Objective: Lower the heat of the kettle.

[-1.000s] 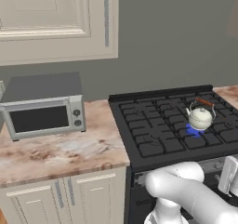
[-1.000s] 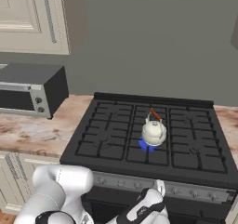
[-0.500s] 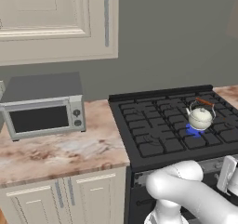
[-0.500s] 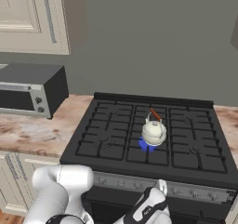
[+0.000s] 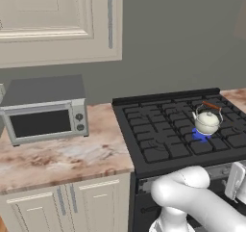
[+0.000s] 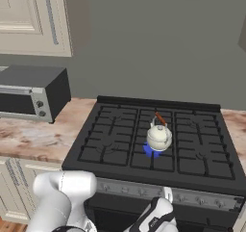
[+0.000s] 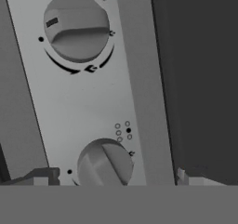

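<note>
The cream-white kettle (image 5: 207,122) (image 6: 159,136) stands on the middle burner of the black stove, over a blue flame (image 6: 151,151). My gripper (image 7: 116,177) is low in front of the stove's control panel (image 6: 202,195), pointing at it. Its fingertips (image 7: 44,176) stand wide apart, open, on either side of a round grey knob (image 7: 105,164) without touching it. A second knob (image 7: 77,27) sits further along the panel in the hand view. My arm's hand (image 6: 156,215) shows below the panel's edge.
A grey toaster oven (image 5: 45,120) sits on the marble counter (image 5: 62,156) left of the stove. Cream cabinets hang above (image 5: 57,19) and stand below (image 5: 67,207). A dark oven front (image 7: 200,79) runs beside the panel.
The hand has shifted only slightly in front of the control panel. The kettle and the flame are as before.
</note>
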Controlling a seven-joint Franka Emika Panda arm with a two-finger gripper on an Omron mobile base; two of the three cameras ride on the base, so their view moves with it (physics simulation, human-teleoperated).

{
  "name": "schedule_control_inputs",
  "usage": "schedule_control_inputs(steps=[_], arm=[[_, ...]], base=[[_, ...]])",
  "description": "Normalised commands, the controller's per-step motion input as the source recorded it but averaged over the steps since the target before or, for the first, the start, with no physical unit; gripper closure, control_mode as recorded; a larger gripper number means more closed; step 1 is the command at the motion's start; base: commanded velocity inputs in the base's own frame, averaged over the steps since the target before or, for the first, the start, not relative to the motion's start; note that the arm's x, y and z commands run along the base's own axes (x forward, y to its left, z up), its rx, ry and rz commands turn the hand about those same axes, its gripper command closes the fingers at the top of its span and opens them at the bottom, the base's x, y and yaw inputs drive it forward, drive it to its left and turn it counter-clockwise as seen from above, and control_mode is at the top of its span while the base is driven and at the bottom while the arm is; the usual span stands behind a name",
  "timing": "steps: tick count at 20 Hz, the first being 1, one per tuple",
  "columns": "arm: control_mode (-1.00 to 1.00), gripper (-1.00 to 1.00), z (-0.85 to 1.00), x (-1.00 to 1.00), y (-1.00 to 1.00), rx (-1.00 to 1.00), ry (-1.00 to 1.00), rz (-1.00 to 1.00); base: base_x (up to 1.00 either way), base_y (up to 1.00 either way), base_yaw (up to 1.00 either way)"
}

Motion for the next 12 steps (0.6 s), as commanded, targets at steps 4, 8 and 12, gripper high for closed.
schedule_control_inputs(steps=[4, 8, 12], arm=[[-1.0, -1.0, -0.07, 0.1, 0.0, 0.04, -0.01, 0.0], [-1.0, -1.0, -0.05, 0.16, 0.0, 0.03, -0.02, 0.0], [-1.0, -1.0, -0.01, 0.2, 0.0, 0.04, -0.05, 0.0]], base=[[0.0, 0.0, 0.0], [0.0, 0.0, 0.0], [0.0, 0.0, 0.0]])
